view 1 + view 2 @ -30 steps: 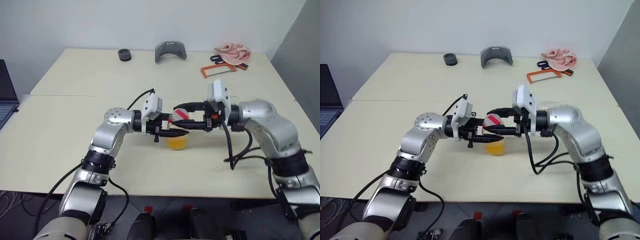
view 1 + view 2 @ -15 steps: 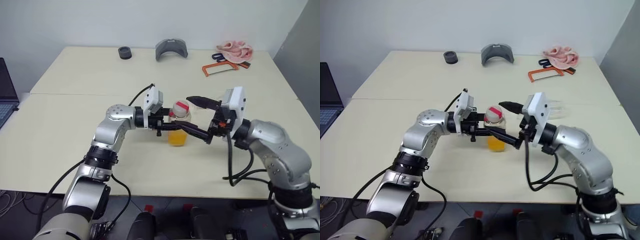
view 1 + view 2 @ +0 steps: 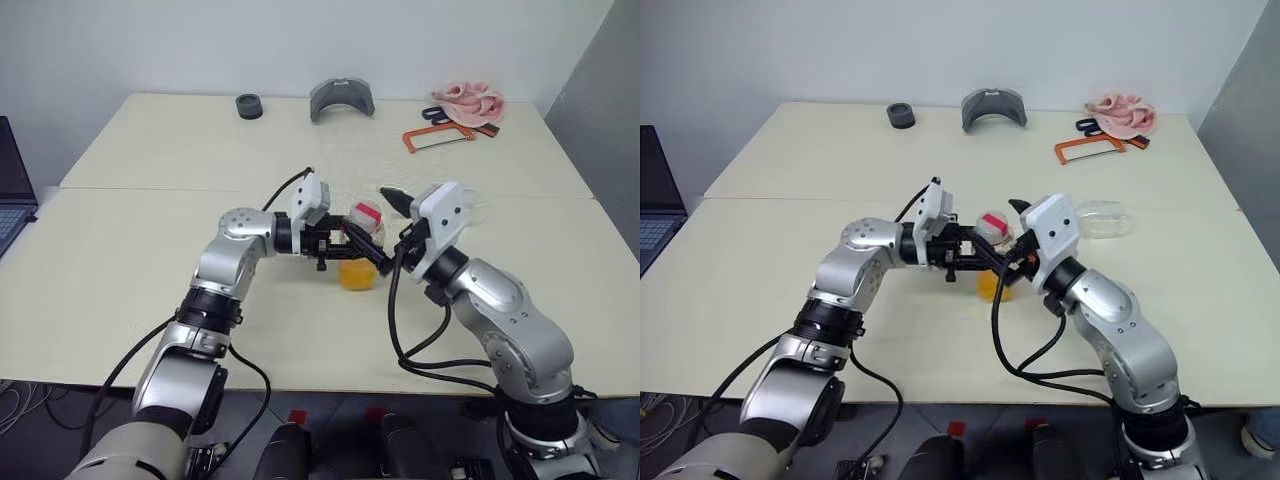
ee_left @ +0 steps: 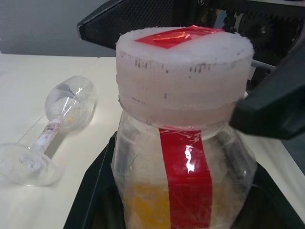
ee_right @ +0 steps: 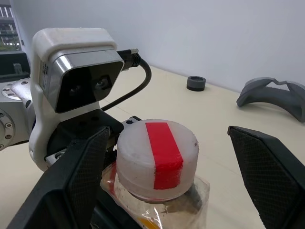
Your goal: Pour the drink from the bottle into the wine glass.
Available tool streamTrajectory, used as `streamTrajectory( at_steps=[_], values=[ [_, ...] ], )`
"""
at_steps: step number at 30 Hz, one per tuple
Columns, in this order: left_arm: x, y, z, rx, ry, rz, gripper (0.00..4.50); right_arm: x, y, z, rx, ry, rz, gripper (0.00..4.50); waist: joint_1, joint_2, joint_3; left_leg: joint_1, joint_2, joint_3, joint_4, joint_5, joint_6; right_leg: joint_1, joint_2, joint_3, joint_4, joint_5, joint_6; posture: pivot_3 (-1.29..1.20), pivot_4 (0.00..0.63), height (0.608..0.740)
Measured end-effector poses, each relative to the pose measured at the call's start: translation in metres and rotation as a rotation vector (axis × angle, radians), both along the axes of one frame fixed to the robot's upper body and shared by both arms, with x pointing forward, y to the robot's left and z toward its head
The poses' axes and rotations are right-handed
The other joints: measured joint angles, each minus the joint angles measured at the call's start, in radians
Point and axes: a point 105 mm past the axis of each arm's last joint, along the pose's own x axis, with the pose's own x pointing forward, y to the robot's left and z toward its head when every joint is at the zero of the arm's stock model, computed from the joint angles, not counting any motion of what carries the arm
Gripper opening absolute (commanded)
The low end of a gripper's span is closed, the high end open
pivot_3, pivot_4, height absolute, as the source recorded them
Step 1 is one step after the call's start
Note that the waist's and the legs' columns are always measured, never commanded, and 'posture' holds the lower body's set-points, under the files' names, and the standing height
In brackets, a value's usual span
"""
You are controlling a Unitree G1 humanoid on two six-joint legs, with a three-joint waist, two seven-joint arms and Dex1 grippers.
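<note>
Left end effector (image 3: 345, 247) clamped on the bottle (image 3: 360, 250), holding it upright over the middle of the pale surface (image 3: 150, 250). Drink (image 3: 355, 275) sits orange in the bottle's lower part; white-and-red cap (image 5: 157, 157) on. Right end effector (image 5: 167, 167) spread wide, one finger (image 5: 78, 183) either side of the cap, neither touching it. Wine glass (image 3: 1102, 220) lies on its side on the surface, just beyond the right arm, apart from the bottle. At the far edge: black ring (image 3: 248, 106), grey curved piece (image 3: 341, 100), orange-framed saw (image 3: 435, 138), pink cloth (image 3: 466, 102).
</note>
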Motion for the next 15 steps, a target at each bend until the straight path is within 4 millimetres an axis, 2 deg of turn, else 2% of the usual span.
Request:
streamTrajectory(
  at_steps=[5,11,15],
  values=[
    [0.0002,0.0001,0.0000,0.000,-0.001,0.002,1.82,-0.0021,0.0040,0.0004,0.011,0.002,0.024,1.99,-0.001,0.000,0.000,0.000,0.000,0.000,0.000,0.000,0.000,0.000,0.000,0.000,0.000,0.000,0.000,0.00,0.150,0.740],
    [-0.0005,0.0003,0.0010,0.001,-0.006,-0.003,1.82,-0.0034,0.0044,0.0005,-0.001,-0.015,0.066,1.89,-0.002,0.000,0.000,0.000,0.000,0.000,0.000,0.000,0.000,0.000,0.000,0.000,0.000,0.000,0.000,0.00,0.150,0.740],
    [-0.0047,0.0028,0.0041,0.013,-0.021,-0.031,1.82,-0.0026,0.0013,0.0044,-0.076,-0.042,0.266,1.89,-0.003,0.000,0.000,0.000,-0.007,0.001,0.000,-0.001,0.003,0.000,0.000,0.000,0.000,0.000,0.000,0.00,0.150,0.740]
  ],
)
